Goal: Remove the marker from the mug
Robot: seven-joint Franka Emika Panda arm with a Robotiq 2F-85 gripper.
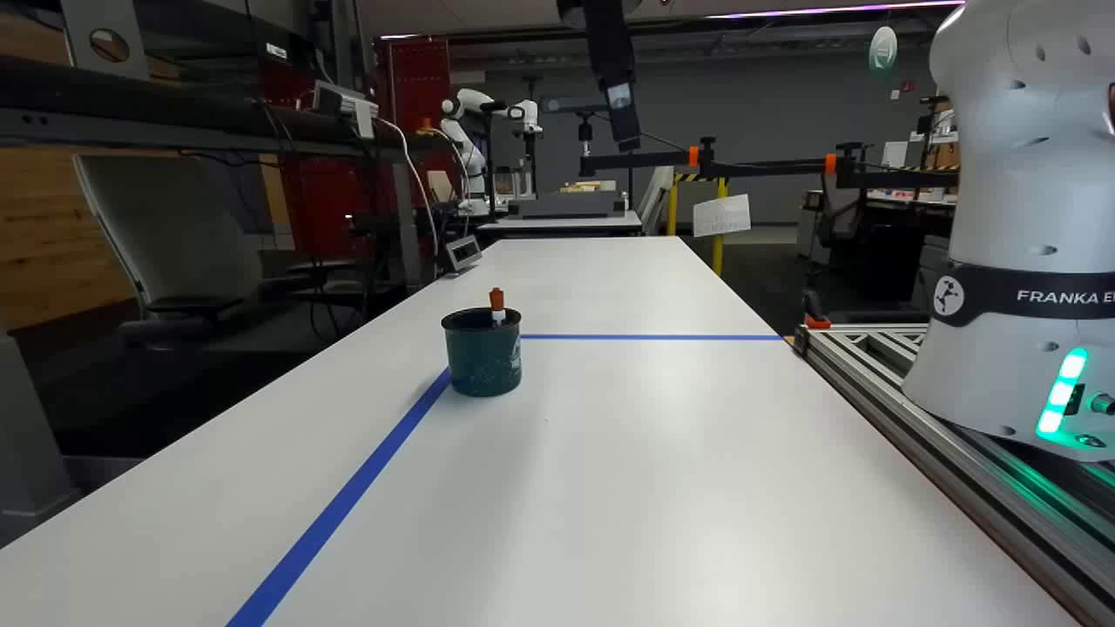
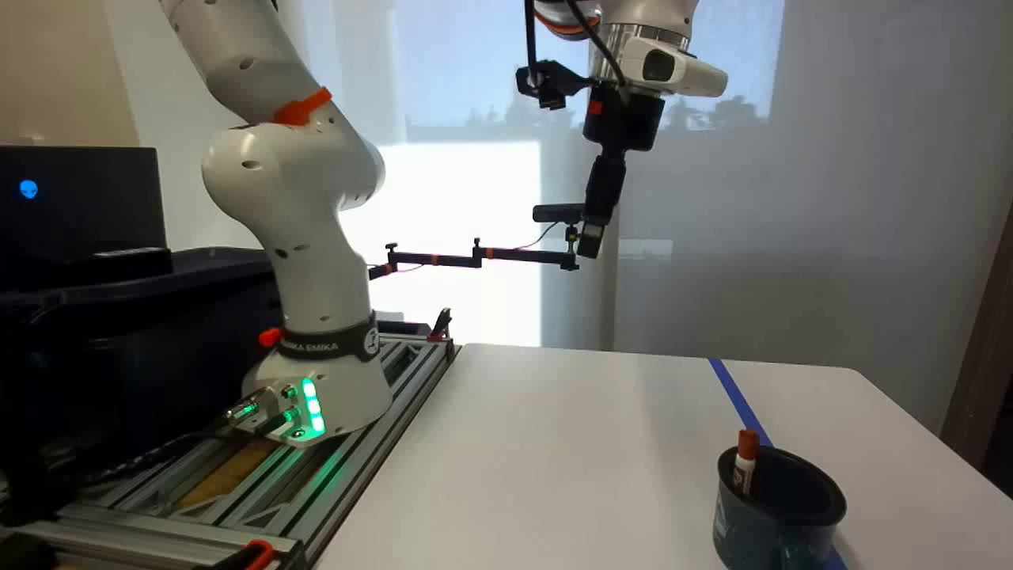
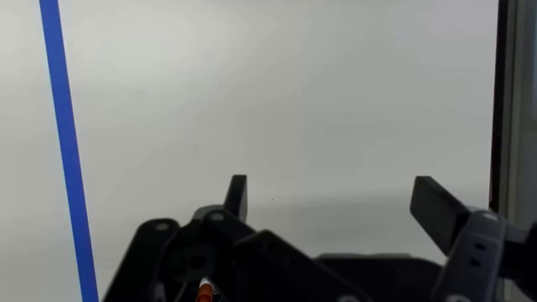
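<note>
The marker stands in the mug with its reddish-brown cap above the rim. It shows in both exterior views (image 1: 497, 300) (image 2: 745, 461). Its lower part is hidden inside the mug. The dark teal mug stands upright on the table in both exterior views (image 1: 483, 361) (image 2: 764, 526). In the wrist view the marker's orange-red cap (image 3: 204, 292) peeks out at the bottom edge, behind the left finger's linkage. My gripper (image 3: 329, 197) is open with nothing between its fingers. It hangs high above the table, apart from the mug, in both exterior views (image 1: 625, 135) (image 2: 591, 240).
The white table (image 1: 610, 488) carries blue tape lines (image 1: 348, 488). A camera arm (image 2: 506, 255) reaches in at the table's far side in an exterior view. A metal rail (image 1: 941, 470) runs along the robot's base. A small grey device (image 1: 463, 252) sits at the table's edge.
</note>
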